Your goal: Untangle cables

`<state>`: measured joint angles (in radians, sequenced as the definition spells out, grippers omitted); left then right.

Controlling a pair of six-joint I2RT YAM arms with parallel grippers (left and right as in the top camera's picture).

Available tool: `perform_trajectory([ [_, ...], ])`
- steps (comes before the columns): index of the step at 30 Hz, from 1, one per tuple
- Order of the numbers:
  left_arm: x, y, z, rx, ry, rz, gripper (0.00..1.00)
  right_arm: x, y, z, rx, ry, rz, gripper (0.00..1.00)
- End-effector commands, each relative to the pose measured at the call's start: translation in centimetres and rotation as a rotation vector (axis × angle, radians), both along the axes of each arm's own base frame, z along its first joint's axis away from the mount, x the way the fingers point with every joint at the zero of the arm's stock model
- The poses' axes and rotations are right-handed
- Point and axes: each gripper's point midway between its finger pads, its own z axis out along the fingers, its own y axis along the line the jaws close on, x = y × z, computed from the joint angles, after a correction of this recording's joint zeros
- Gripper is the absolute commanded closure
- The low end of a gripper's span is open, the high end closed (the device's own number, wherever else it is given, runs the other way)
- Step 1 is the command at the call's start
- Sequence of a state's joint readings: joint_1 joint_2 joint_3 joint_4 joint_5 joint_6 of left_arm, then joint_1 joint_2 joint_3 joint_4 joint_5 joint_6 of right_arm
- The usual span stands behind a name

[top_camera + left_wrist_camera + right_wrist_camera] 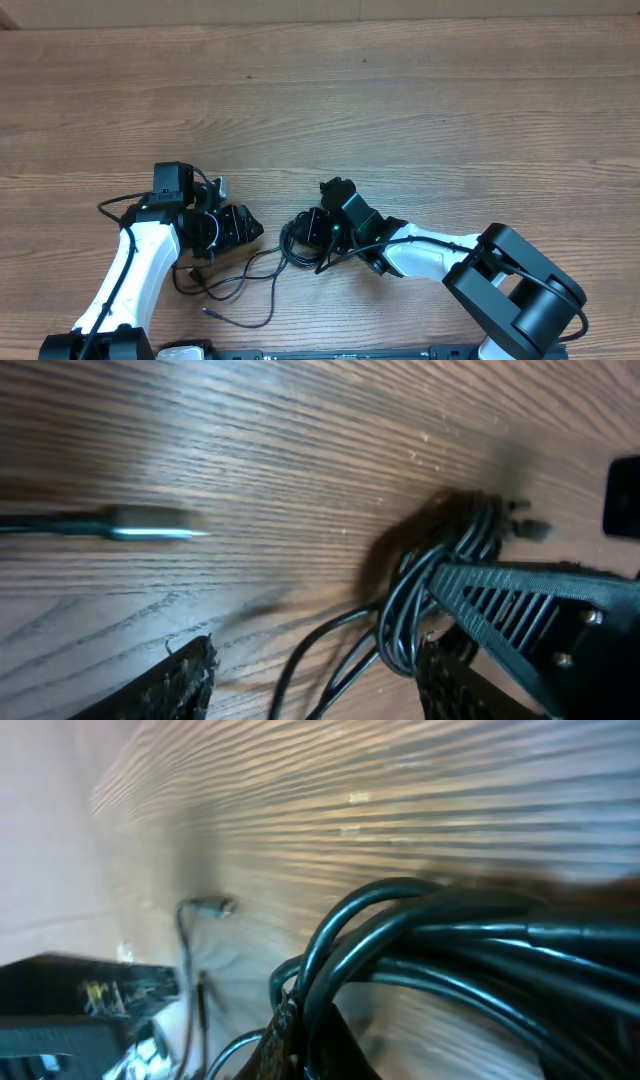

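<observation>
The cables (292,245) are thin black cords, coiled in a small bundle at the table's front middle. Loose strands (245,280) trail from it to the front left and end in a small plug (207,312). My right gripper (303,232) is shut on the coil; in the right wrist view its fingers (310,1040) pinch several loops of the cables (450,940). My left gripper (245,228) stands open just left of the coil. In the left wrist view two loose strands (340,660) run between its spread fingers (185,680) without being gripped, and the coil (440,570) lies beyond them.
A metal-tipped plug (150,523) lies on the wood left of the coil, and another plug end (210,905) shows in the right wrist view. The right gripper's ribbed finger (540,595) is close in front of the left one. Bare wooden table (400,100) stretches behind.
</observation>
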<state>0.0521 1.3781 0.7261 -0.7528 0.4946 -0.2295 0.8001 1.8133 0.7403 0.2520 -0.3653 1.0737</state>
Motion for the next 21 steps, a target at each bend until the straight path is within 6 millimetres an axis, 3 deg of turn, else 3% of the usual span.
perform_trajectory([
  [1, -0.7, -2.3, 1.5, -0.114, -0.093, -0.175, 0.34, -0.9, 1.8, 2.6, 0.108, -0.049, 0.125, 0.96],
  [9, -0.6, -2.9, 1.9, -0.147, -0.121, -0.211, 0.54, -1.8, 2.5, 5.6, 0.192, -0.064, 0.186, 0.96],
  [15, -0.7, -3.2, 2.2, -0.171, -0.121, -0.211, 0.55, -1.7, 2.7, 7.6, 0.245, -0.092, 0.207, 0.96],
  [21, -0.7, -3.6, 2.5, -0.201, -0.125, -0.214, 0.58, -1.7, 2.7, 7.8, 0.251, -0.096, 0.205, 0.96],
])
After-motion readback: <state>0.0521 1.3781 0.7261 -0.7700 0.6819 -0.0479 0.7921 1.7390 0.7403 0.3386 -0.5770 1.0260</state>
